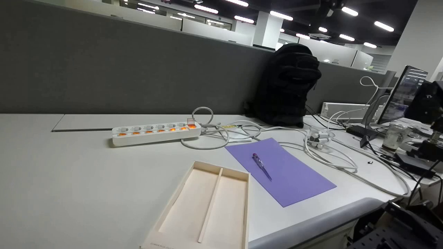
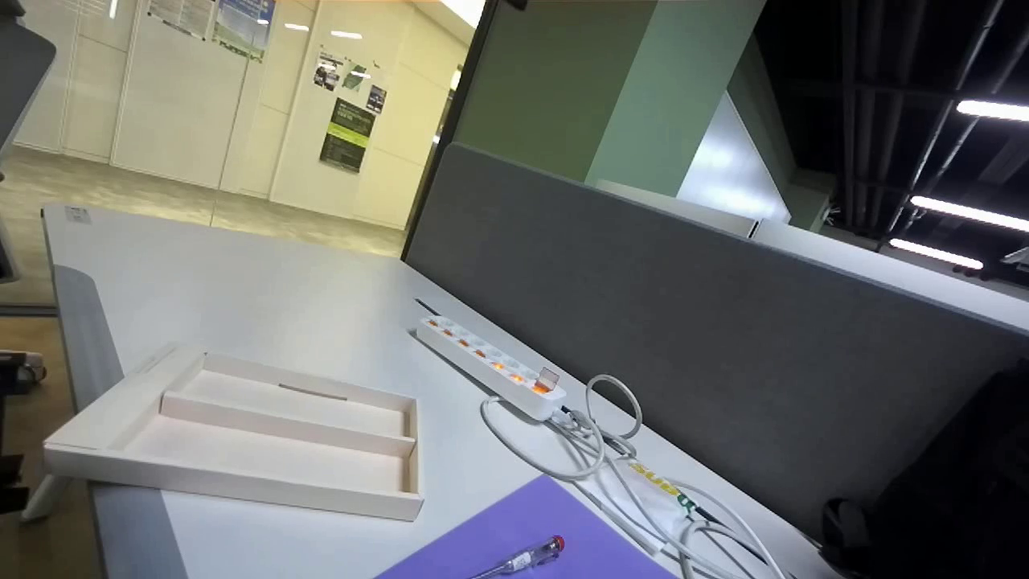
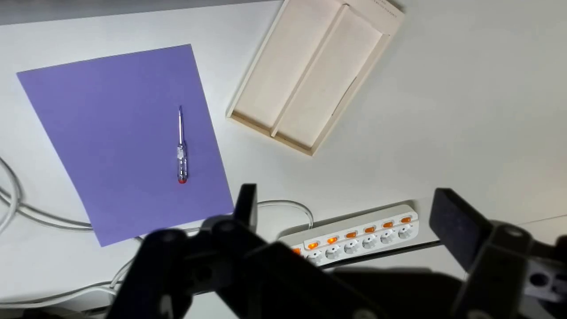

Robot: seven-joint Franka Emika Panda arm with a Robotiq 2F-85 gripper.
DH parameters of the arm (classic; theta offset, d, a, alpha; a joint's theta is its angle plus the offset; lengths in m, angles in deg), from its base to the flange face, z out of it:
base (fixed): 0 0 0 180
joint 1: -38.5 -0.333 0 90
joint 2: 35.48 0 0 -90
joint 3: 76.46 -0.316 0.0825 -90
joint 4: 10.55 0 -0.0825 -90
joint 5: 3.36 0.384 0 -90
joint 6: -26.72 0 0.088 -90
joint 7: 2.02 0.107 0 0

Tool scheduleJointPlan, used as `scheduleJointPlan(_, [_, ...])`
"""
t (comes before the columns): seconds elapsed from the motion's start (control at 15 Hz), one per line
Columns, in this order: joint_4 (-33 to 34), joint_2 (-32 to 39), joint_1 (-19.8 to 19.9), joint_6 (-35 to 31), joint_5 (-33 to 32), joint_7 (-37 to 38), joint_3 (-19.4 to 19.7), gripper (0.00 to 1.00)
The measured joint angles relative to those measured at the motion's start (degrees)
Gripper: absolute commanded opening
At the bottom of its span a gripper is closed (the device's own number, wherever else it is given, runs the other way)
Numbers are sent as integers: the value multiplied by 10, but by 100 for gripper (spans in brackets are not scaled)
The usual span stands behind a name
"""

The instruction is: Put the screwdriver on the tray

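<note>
The screwdriver (image 3: 182, 155) has a clear handle with a red end cap and a slim metal shaft. It lies on a flat purple sheet (image 3: 124, 133), near its tray-side edge. It also shows in both exterior views (image 1: 259, 163) (image 2: 526, 557), its tip cut off in one of them. The pale wooden tray (image 3: 285, 57) has a raised rim and a lengthwise divider and stands beside the sheet. Both compartments look bare in both exterior views (image 1: 195, 193) (image 2: 273, 452). My gripper (image 3: 347, 192) is open and empty, well above the table, over the power strip side. It is just visible at the top edge of the first exterior view and out of the second.
A white power strip (image 3: 354, 237) with orange switches lies behind the tray. White cables (image 1: 214, 147) run from it past the purple sheet. A black backpack (image 1: 287, 86) leans against the grey partition (image 1: 138, 69). A monitor (image 1: 403, 93) and clutter stand farther along the desk.
</note>
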Motion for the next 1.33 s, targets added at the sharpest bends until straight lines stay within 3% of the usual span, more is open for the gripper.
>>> scheduleJointPlan(0.73, [0, 11, 11, -2, 0, -13, 7, 100])
scheduleJointPlan(1.33, [2, 122, 47, -67, 14, -62, 82, 100])
